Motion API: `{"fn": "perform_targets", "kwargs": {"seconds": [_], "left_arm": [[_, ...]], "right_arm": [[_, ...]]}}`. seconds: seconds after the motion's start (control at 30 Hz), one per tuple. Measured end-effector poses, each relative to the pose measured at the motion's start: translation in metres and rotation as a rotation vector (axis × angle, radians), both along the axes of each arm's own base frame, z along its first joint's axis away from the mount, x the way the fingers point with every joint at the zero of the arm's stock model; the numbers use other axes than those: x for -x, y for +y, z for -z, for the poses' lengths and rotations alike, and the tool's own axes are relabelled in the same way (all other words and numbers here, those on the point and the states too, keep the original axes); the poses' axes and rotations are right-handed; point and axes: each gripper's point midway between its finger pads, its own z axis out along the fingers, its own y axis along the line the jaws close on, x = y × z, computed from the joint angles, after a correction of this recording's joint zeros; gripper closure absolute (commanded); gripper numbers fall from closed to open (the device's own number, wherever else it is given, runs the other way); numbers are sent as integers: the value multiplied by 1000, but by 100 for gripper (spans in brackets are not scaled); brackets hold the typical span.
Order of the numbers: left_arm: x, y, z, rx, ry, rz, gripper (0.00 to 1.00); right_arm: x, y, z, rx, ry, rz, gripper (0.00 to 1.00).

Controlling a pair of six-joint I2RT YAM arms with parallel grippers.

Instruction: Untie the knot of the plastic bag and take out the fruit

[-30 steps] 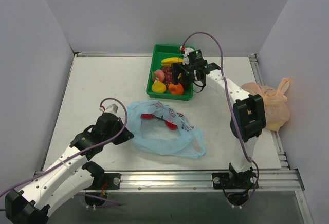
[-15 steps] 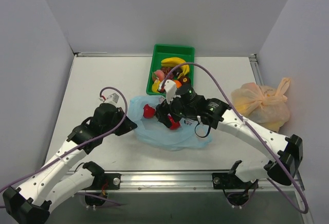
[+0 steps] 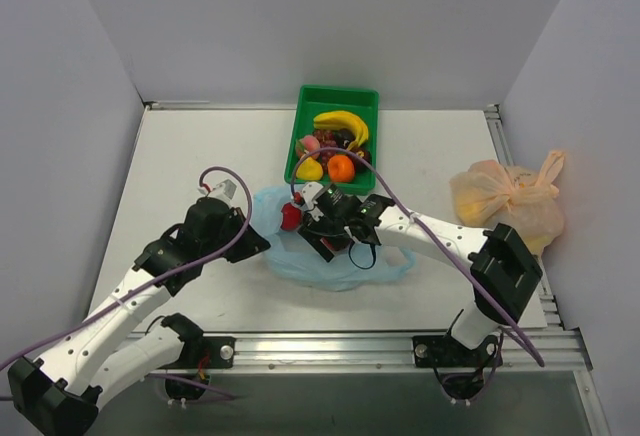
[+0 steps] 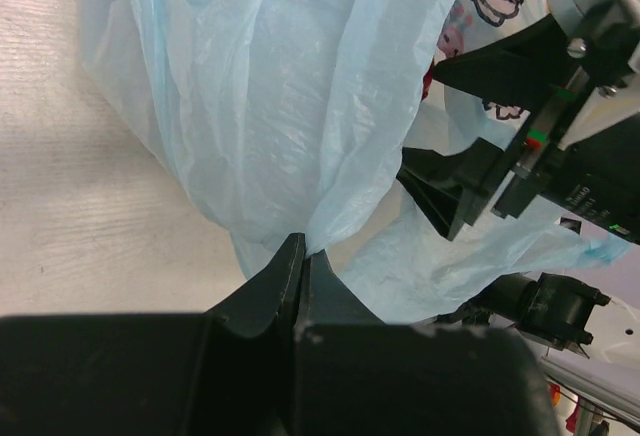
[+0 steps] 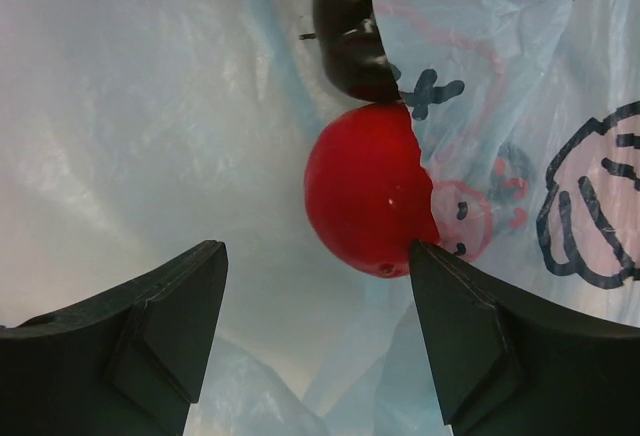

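My right pincer (image 5: 318, 256) hung open above the red apple (image 5: 360, 196) inside the plastic bag (image 4: 280, 86) — best straddled squarely, clear of the film — while my left pincer (image 4: 303, 248) pinched the bag's edge.

Pale bench (image 3: 190, 146) sits evenly lit, shadows soft. Plain grey-lilac walls (image 3: 300, 16) close in left, far and right. Metal rail (image 3: 330, 344) along the near edge, a second rail (image 3: 499, 141) down the right.
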Motion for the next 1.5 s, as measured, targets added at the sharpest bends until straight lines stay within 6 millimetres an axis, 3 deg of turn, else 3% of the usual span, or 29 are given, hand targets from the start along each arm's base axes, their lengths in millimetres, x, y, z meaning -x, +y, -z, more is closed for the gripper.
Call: {"fn": "perform_targets", "kwargs": {"seconds": [0.27, 0.5, 0.93, 1.17, 1.27, 1.3, 1.5], "left_arm": [[4, 0, 9, -6, 22, 10, 100], [9, 1, 20, -15, 45, 19, 100], [20, 8, 44, -39, 83, 21, 100], [21, 8, 45, -41, 86, 21, 100], [21, 8, 47, -43, 88, 21, 100], [21, 9, 48, -44, 89, 20, 100], [22, 11, 51, -54, 94, 14, 100]], "right_arm": [[-20, -4, 16, 63, -37, 50, 20], [-26, -8, 45, 128, -8, 71, 3], [-62, 11, 30, -52, -55, 239, 1], [-66, 17, 32, -122, -53, 291, 29], [-64, 19, 35, -139, -44, 297, 54], [-64, 20, 34, -149, -45, 296, 67], [-46, 17, 30, -197, -21, 263, 89]]}}
